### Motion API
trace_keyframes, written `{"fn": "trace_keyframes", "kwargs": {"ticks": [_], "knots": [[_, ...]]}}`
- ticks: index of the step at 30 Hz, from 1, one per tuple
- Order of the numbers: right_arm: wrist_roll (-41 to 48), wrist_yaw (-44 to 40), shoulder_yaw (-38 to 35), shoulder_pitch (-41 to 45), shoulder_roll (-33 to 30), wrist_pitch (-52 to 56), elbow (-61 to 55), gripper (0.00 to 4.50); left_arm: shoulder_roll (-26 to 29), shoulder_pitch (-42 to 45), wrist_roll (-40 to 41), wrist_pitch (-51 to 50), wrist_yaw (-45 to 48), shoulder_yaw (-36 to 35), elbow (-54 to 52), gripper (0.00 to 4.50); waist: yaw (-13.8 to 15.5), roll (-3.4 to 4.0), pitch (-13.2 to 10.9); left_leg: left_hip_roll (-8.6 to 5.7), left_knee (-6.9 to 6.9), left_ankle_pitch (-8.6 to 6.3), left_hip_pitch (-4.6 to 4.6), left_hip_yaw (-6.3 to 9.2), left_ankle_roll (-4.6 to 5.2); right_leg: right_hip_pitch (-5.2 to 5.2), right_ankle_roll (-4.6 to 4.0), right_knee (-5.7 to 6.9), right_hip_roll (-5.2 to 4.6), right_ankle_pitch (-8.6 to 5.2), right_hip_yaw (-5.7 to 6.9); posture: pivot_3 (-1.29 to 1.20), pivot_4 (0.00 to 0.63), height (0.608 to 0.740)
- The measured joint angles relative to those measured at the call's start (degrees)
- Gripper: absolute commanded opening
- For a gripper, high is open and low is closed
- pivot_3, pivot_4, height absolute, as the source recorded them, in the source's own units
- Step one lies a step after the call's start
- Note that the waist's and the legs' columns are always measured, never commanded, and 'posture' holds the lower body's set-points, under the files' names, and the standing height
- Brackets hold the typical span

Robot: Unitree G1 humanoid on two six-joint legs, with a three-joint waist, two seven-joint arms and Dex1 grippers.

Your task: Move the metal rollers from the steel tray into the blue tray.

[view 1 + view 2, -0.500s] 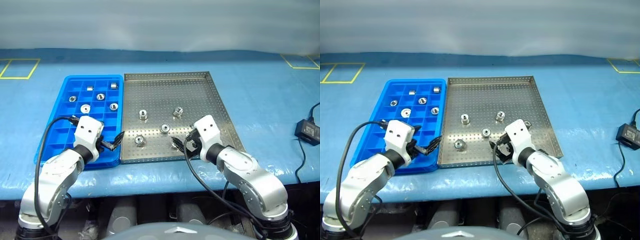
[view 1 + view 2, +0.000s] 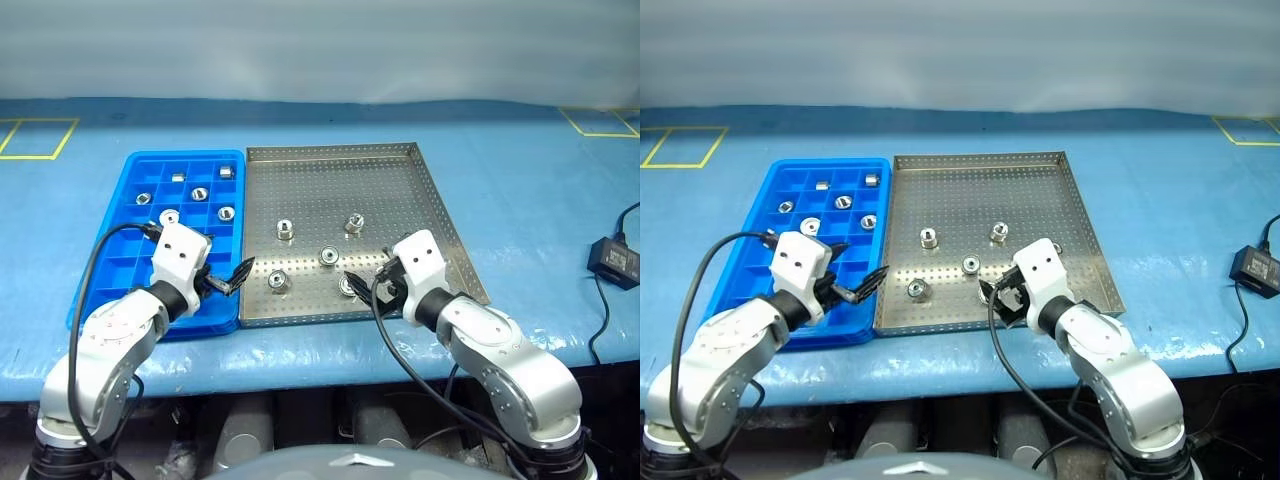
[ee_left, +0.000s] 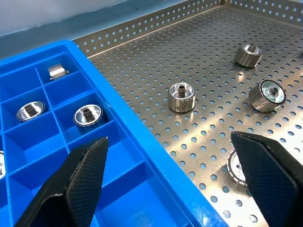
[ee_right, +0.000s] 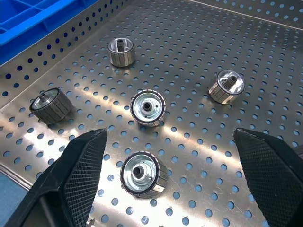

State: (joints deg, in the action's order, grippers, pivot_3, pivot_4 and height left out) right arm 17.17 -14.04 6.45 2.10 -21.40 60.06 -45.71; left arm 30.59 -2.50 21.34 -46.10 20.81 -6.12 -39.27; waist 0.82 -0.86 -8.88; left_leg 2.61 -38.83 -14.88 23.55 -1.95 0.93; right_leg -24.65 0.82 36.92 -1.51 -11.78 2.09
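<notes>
Since both sets of jaws gape wide and empty, the right gripper [image 4: 161, 189] straddles the nearest of the metal rollers [image 4: 140, 173]; a sloppy squeeze could roll it. The left gripper [image 3: 173, 184] hangs over the seam between the blue tray [image 2: 120, 270] and the steel tray [image 2: 400, 190], so it could snag. Six rollers remain in the steel tray, and more sit in far blue compartments.

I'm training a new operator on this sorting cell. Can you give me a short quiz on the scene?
1. True or false: the left gripper and the right gripper are both open and empty.
2. The blue tray lies on which side of the steel tray? A robot's left; B robot's right; C far side.
3. How many metal rollers show in the blue tray?
Key: 1 true; 2 A; 3 six.
</notes>
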Motion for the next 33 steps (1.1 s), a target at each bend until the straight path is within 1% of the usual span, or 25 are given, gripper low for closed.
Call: {"fn": "trace_keyframes", "kwargs": {"ticks": [3,19,22,26,27,30,33], "knots": [[-0.4,0.1,0.4,-0.2,-1.0,-0.2,0.0,4.48,0.0,0.0,-0.1,0.0,0.4,0.4,0.1,4.50,0.0,0.00,0.0,-0.01,0.00,0.00,0.00,-0.01,0.00,0.00,0.00,0.00,0.00,0.00,0.00,0.02,0.150,0.740],[-1.0,0.1,1.6,0.0,-1.1,-0.1,0.0,4.48,0.0,-0.7,-0.2,0.0,0.6,0.9,0.1,4.50,0.0,0.00,0.0,-0.01,-0.01,0.00,0.00,0.00,0.00,0.00,0.00,0.01,0.01,0.00,0.00,0.02,0.150,0.740],[-1.0,0.2,1.7,0.0,-1.1,0.1,0.0,4.48,0.1,0.9,0.1,-0.3,1.4,1.1,0.3,4.50,0.1,0.00,0.0,-0.01,-0.05,0.00,0.00,0.02,0.00,0.01,0.00,0.02,0.02,0.00,0.01,0.02,0.150,0.740],[-1.0,0.3,1.9,0.8,-0.6,0.3,0.1,4.48,1.5,12.7,0.3,-3.1,3.4,4.0,4.5,4.50,0.4,0.00,0.0,-0.04,-0.25,0.02,0.00,0.10,0.03,0.14,0.03,0.09,0.05,0.02,0.06,0.02,0.150,0.740],[-1.1,0.5,2.2,1.3,-0.4,0.3,0.4,4.48,2.2,19.9,0.0,-4.6,5.2,7.1,9.5,4.50,0.7,-0.01,0.0,-0.10,-0.31,0.08,0.04,0.15,0.08,0.17,0.04,0.10,0.10,0.03,0.08,0.02,0.150,0.740],[-1.1,0.6,3.0,1.7,0.3,0.3,0.5,4.48,2.8,30.2,-1.8,-4.9,8.5,12.4,19.3,4.50,0.4,-0.01,0.0,-0.15,-0.29,0.11,0.02,0.09,0.12,0.16,0.12,0.07,0.12,0.08,-0.12,0.01,0.150,0.740],[-1.4,1.3,3.9,1.8,1.3,0.1,1.2,4.48,0.8,40.9,-6.0,-2.5,13.1,20.3,36.0,4.50,0.0,-0.02,0.0,-0.24,-0.26,0.08,0.05,0.08,0.17,0.12,0.16,0.06,0.12,0.10,-0.22,-0.02,0.150,0.740]]}}
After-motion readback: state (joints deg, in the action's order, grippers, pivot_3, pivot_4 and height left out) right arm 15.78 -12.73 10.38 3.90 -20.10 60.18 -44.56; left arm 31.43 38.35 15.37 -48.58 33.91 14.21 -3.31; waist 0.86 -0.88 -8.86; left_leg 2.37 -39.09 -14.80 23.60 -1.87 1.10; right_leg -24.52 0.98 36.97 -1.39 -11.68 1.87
